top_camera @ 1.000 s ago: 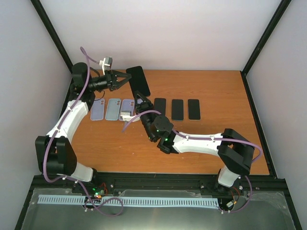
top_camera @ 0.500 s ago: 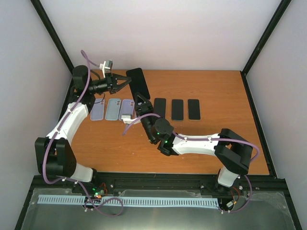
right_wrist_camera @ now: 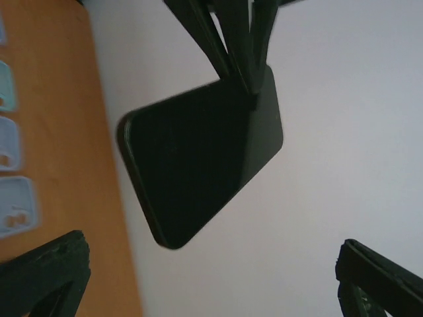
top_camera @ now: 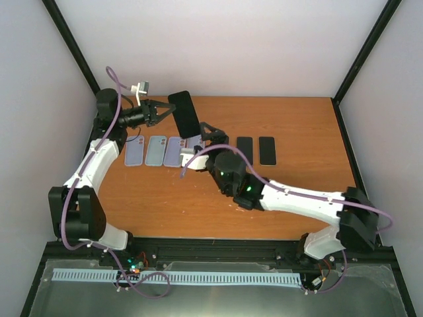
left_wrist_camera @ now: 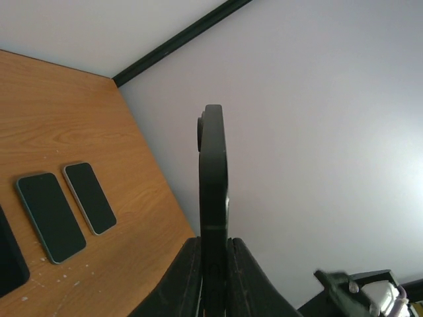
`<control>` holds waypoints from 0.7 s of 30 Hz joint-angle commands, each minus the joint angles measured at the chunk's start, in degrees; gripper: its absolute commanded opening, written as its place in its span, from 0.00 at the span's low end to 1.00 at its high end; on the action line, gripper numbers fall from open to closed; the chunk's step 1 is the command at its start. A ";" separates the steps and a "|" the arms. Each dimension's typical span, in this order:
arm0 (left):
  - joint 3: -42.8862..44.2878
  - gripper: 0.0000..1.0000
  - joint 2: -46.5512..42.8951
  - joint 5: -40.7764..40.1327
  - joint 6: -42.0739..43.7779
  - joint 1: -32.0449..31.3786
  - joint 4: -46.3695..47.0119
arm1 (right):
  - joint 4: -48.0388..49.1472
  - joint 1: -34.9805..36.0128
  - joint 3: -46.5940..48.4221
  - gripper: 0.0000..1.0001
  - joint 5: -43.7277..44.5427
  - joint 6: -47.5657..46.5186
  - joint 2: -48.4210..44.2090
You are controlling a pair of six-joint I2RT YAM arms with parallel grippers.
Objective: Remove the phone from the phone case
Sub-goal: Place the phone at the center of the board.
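This is a robot test cell in a lab. A wooden table (top_camera: 297,119) is boxed in by plain white panels (top_camera: 231,46) on black frame posts (top_camera: 367,49). Two white robot arms (top_camera: 92,165) are bolted to a black rail (top_camera: 218,252) at the table's near edge, beside exposed wiring (top_camera: 132,267). Black phones (top_camera: 245,150) and pale cases (top_camera: 156,150) lie in neat rows on the table's far half.

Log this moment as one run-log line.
left gripper: shut on black phone, aloft | right gripper: open, empty, facing it | table: blue cases, loose phones
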 commanded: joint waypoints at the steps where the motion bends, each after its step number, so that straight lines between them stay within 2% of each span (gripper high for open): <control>1: 3.65 0.01 0.66 0.99 3.65 0.82 1.01 | -38.47 -4.65 8.96 1.00 -11.25 32.26 -5.47; 4: 4.12 0.01 0.39 2.27 6.05 0.82 1.16 | -50.67 -10.40 14.09 1.00 -25.00 44.51 -8.15; 6: 2.99 0.01 -0.12 3.43 6.52 0.82 3.67 | -54.74 -15.57 16.76 1.00 -36.39 51.53 -9.64; 8: 0.91 0.01 -0.57 4.82 5.49 0.67 8.16 | -56.77 -19.36 18.58 0.99 -44.13 57.63 -10.13; 16: -1.54 0.01 -2.19 6.69 6.98 -2.43 13.49 | -54.10 -32.65 21.51 0.86 -71.92 83.90 -7.78; 21: -3.12 0.01 -2.62 6.14 7.26 -3.98 15.10 | -49.48 -37.94 20.15 0.77 -83.09 92.48 -4.86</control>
